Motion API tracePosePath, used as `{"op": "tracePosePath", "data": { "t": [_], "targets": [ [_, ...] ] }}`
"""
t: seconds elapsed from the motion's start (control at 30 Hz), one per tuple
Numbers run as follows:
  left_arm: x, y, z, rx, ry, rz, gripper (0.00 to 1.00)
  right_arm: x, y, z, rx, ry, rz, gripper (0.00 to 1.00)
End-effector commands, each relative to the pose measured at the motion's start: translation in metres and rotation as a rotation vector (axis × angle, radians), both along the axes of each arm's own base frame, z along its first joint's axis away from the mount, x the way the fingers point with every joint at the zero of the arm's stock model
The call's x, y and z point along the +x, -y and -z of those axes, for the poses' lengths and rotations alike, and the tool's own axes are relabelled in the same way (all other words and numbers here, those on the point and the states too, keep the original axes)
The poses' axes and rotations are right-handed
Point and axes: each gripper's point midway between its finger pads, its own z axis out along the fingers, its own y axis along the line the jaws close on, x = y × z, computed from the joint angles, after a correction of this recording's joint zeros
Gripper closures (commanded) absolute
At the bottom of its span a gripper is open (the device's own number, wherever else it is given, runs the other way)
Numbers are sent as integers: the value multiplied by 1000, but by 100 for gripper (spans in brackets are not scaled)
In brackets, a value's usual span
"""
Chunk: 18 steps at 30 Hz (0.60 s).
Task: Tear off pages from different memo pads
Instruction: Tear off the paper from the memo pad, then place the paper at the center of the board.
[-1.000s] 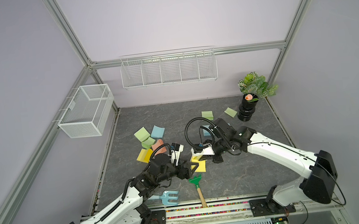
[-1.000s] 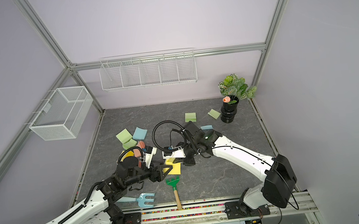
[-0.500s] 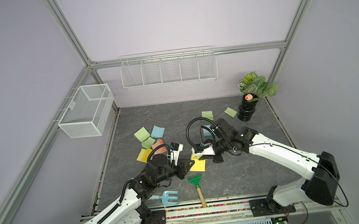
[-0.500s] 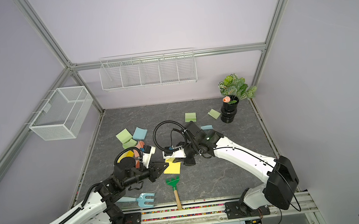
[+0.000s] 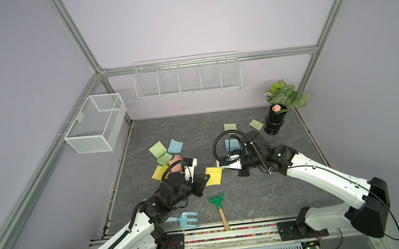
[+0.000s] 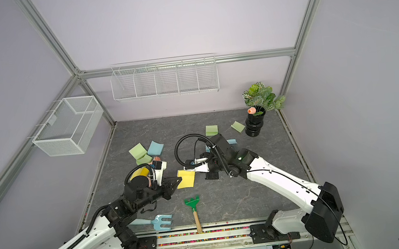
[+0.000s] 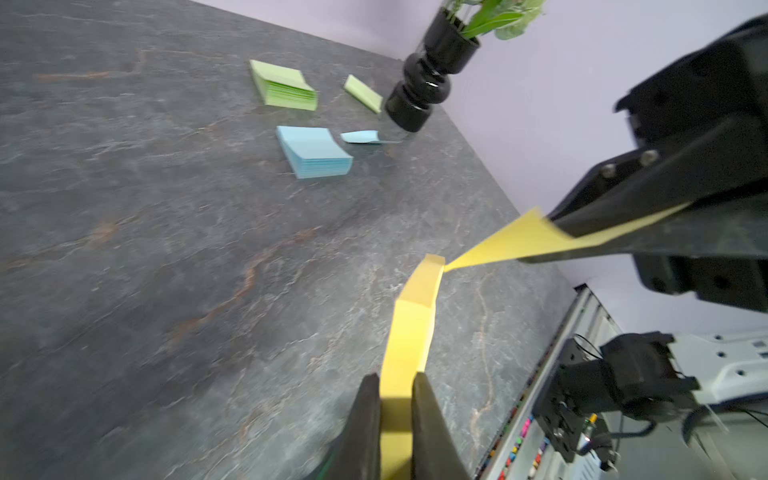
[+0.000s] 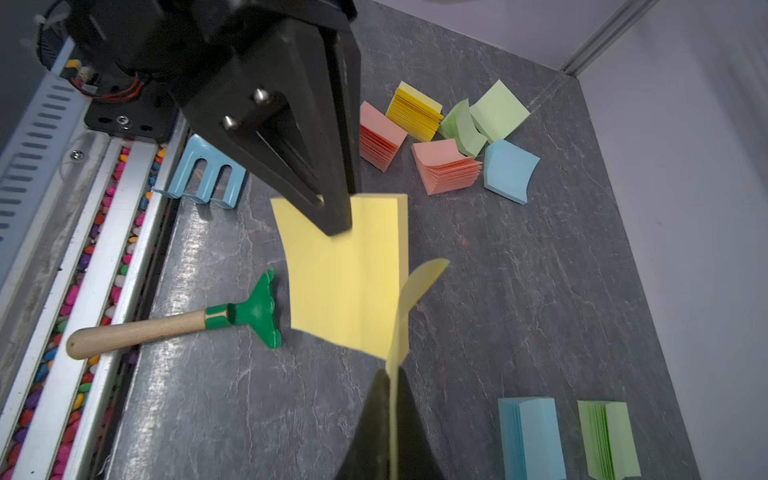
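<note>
My left gripper (image 7: pixel 397 380) is shut on the edge of a yellow memo pad (image 7: pixel 415 307), which also shows in both top views (image 5: pixel 214 176) (image 6: pixel 186 178). My right gripper (image 8: pixel 390 374) is shut on the pad's top yellow page (image 8: pixel 415 286). That page is peeled up and stretched between the pad and the right fingers (image 7: pixel 582 220). More memo pads lie at the left in a cluster: green (image 5: pixel 158 149), blue (image 5: pixel 175 146), salmon (image 8: pixel 446 170), yellow (image 8: pixel 415 110). A blue pad (image 7: pixel 313 151) and a green pad (image 7: pixel 284 85) lie further back. Loose green (image 5: pixel 256 125) and blue (image 7: pixel 360 136) pages lie near them.
A green toy rake (image 5: pixel 218 204) and a light blue toy fork (image 5: pixel 189 219) lie near the front rail. A black vase with a plant (image 5: pixel 275 120) stands at the back right. Wire baskets hang on the back wall (image 5: pixel 187 77) and the left wall (image 5: pixel 96 123).
My left gripper has gone from open to shut on the yellow pad. My right gripper has stayed shut on the yellow page. The pad has been lifted slightly.
</note>
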Motion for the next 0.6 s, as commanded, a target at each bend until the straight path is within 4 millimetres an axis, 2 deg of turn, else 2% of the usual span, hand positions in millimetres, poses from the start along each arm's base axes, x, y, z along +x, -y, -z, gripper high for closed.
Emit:
{"op": "tracePosePath", "data": {
  "t": [0.0,0.13,0.23,0.3,0.43,0.57],
  "targets": [
    [12,-35,14,80,-19,-185,87,20,14,-10,-46,119,56,93],
    [13,-47,14,59,-15,-248,86,58,45,10,-225,241,127,94],
    [11,-50,14,41,-19,-262,86,106,88,41,-470,293,252,93],
    [11,-51,13,36,-21,-266,85,132,119,63,-626,267,325,93],
    [9,-52,13,26,-27,-264,85,156,157,94,-750,155,398,93],
    [7,-52,11,10,-25,-260,84,161,175,122,-841,47,402,93]
  ]
}}
